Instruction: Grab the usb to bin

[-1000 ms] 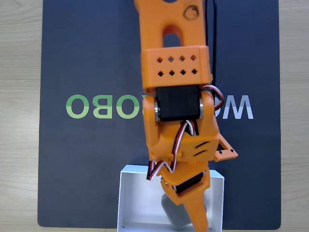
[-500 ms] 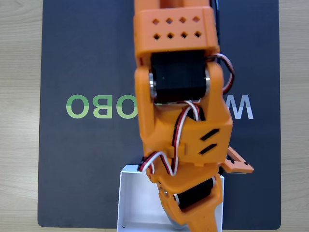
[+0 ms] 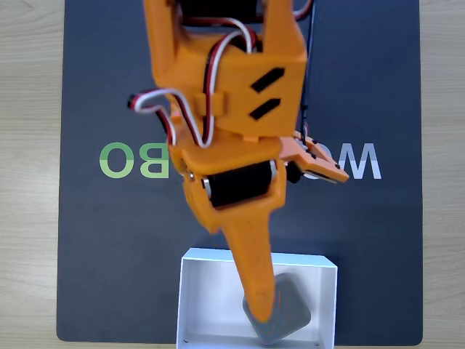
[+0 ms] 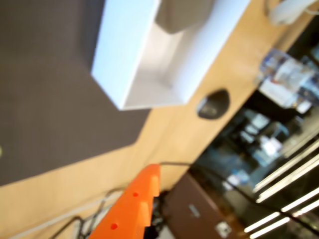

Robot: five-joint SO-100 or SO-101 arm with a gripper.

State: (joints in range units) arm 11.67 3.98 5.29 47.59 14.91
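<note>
Fixed view | arm reaches down-frame; claw (image 3: 270, 309) tip over usb (image 3: 290, 314) in bin (image 3: 207, 291) (opening unclear; grip untellable)

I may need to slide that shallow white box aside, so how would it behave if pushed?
The shallow white box looks thin-walled, so it is probably light and would slide easily on the dark mat. Being low and wide, it seems unlikely to tip. The small grey block inside would likely ride along, perhaps shifting.

We record even, bright light in the fixed view: sharp focus, soft shadows, the mat (image 3: 109, 240) matte without glare. The wrist view is motion-blurred and tilted; the bin (image 4: 127, 64) washes out white, and ceiling strips glare lower right.
</note>
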